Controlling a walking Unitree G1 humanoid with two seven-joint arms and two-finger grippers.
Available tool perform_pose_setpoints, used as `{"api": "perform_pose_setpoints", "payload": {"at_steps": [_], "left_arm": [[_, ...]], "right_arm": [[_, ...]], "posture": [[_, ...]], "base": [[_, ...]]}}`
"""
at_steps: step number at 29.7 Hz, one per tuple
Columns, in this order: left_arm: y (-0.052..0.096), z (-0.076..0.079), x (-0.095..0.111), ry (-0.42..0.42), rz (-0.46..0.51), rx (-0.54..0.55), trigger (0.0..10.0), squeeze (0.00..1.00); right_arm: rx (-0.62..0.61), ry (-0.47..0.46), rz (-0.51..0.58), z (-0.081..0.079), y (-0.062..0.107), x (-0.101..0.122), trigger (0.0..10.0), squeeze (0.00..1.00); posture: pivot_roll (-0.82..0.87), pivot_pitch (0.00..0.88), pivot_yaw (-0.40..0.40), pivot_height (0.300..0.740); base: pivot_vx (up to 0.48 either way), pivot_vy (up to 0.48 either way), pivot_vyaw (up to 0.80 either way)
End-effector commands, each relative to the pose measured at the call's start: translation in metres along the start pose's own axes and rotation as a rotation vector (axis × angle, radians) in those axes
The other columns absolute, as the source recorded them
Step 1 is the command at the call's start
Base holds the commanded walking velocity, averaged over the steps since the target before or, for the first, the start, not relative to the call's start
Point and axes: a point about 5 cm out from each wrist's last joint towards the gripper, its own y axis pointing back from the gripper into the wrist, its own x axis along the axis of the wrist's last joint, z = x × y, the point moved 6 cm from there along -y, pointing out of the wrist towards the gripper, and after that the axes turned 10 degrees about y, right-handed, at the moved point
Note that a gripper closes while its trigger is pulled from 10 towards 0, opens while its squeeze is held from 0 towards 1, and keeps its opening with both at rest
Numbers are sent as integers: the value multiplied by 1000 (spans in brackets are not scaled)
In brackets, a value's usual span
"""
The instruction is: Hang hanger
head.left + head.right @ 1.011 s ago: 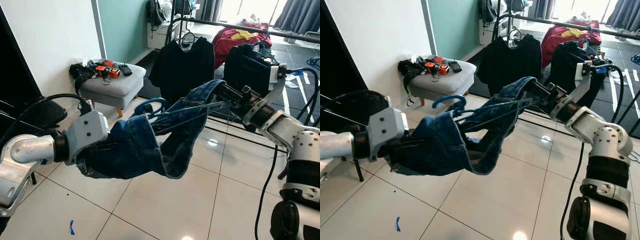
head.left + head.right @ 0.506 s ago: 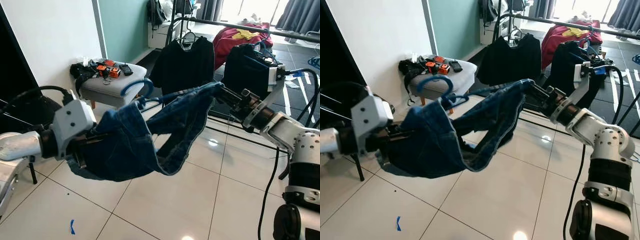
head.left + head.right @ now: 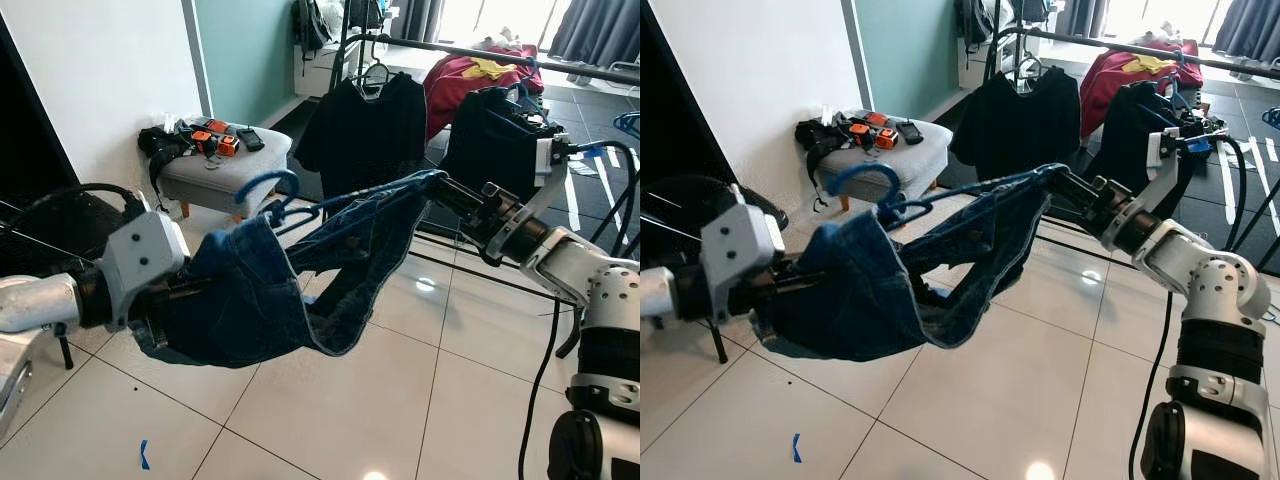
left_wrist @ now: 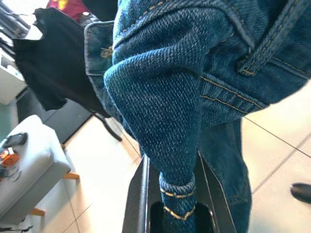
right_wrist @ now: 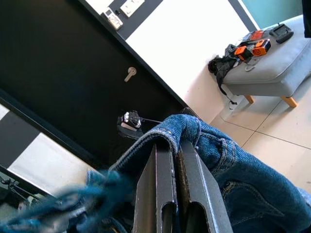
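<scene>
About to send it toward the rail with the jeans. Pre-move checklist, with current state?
1. Left gripper shut on jeans: ok, denim sits between the fingers.
2. Right gripper shut on jeans: ok, waistband edge pinched.
3. Blue hanger seated in jeans: cannot tell; hook sticks up, one arm and the bar show across the open waist.
4. Jeans off the floor: ok, slung between the arms.
5. Free spot on the rail: cannot tell; black shirt and a dark garment hang there.

Jeans (image 3: 290,280) between both arms, rack (image 3: 480,50) behind.
</scene>
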Motion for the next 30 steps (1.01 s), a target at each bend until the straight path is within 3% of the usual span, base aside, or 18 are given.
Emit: {"api": "perform_pose_setpoints", "payload": {"at_steps": [1,7,9,16,20,26,29,30], "left_arm": [[2,3,-6,-49,-60,-14,10000,0],[2,-5,-11,-82,-97,33,10000,0],[2,-25,-12,-129,-126,148,10000,0],[4,-39,-13,-173,-157,237,10000,0],[12,-49,-20,-167,-189,290,10000,0],[11,-45,-24,-164,-216,284,10000,0],[5,-40,-26,-154,-222,277,10000,0],[-4,-29,-29,-129,-230,258,10000,0]], "right_arm": [[9,38,55,-6,0,20,0,0],[17,42,65,-11,-2,24,0,0],[34,48,68,-17,-5,26,0,0],[52,60,65,-23,-7,27,0,0],[49,73,51,-22,-6,26,0,0],[60,79,45,-26,-9,26,0,0],[63,87,27,-28,-12,22,0,0],[65,103,-1,-31,-17,15,0,0]], "posture": [[-62,55,-24,740],[-60,53,-23,740],[-60,51,-21,740],[-62,48,-22,740],[-62,47,-24,740],[-58,44,-23,740],[-57,41,-22,740],[-58,38,-22,740]], "base": [[0,0,0],[0,0,0],[0,0,0],[0,0,0],[0,0,0],[0,0,0],[0,0,0],[0,0,0]]}}
